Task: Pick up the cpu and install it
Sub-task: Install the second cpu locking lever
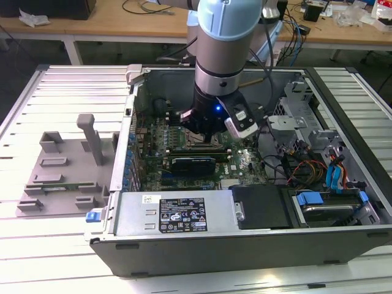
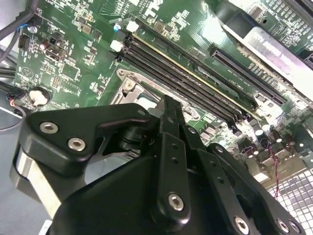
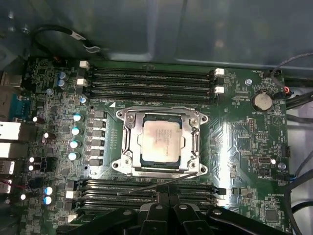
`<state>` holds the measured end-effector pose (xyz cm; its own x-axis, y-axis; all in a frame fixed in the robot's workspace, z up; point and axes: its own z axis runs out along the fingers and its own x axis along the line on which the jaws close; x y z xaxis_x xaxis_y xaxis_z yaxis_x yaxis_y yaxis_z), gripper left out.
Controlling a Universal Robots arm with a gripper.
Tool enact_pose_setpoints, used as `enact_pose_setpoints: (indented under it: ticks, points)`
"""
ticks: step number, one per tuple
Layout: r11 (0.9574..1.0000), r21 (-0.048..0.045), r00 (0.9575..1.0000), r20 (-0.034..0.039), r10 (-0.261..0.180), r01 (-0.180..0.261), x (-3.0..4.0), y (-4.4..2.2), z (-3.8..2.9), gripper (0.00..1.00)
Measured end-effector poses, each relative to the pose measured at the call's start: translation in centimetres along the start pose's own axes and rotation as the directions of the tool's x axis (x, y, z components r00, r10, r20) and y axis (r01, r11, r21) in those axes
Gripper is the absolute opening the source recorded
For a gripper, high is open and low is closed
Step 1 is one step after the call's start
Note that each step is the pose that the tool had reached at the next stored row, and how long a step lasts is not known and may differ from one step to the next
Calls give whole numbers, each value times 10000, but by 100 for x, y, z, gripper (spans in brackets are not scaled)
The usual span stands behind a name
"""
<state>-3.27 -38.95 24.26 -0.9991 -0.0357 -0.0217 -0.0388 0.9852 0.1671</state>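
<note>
One cpu point(image 3: 161, 139) seated in socket point(image 3: 128, 138), rim visible

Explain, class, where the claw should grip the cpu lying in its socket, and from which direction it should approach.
The cpu lies flat and face up inside the socket, whose metal frame rings all four sides. Come straight down from above and take it by two opposite edges of the silvery plate, probably where the frame leaves most room. A sideways approach looks blocked by the frame and the memory slots.

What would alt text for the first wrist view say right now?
The cpu, silvery top up, lies inside the metal-framed socket on the green motherboard, between rows of memory slots. The black gripper linkage sits at the frame's edge.
</note>
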Motion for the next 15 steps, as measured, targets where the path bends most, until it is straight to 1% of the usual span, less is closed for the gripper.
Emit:
enact_pose_setpoints:
  ticks: [9, 12, 15]
  points:
    - [10000, -2, 10000, -1, 0, 0, 10, -12, 74, 11]
    - [10000, -5, 10000, 1, 0, 0, 14, -14, 87, 11]
    - [10000, -4, 10000, 0, -1, 1, 41, -6, 120, 11]
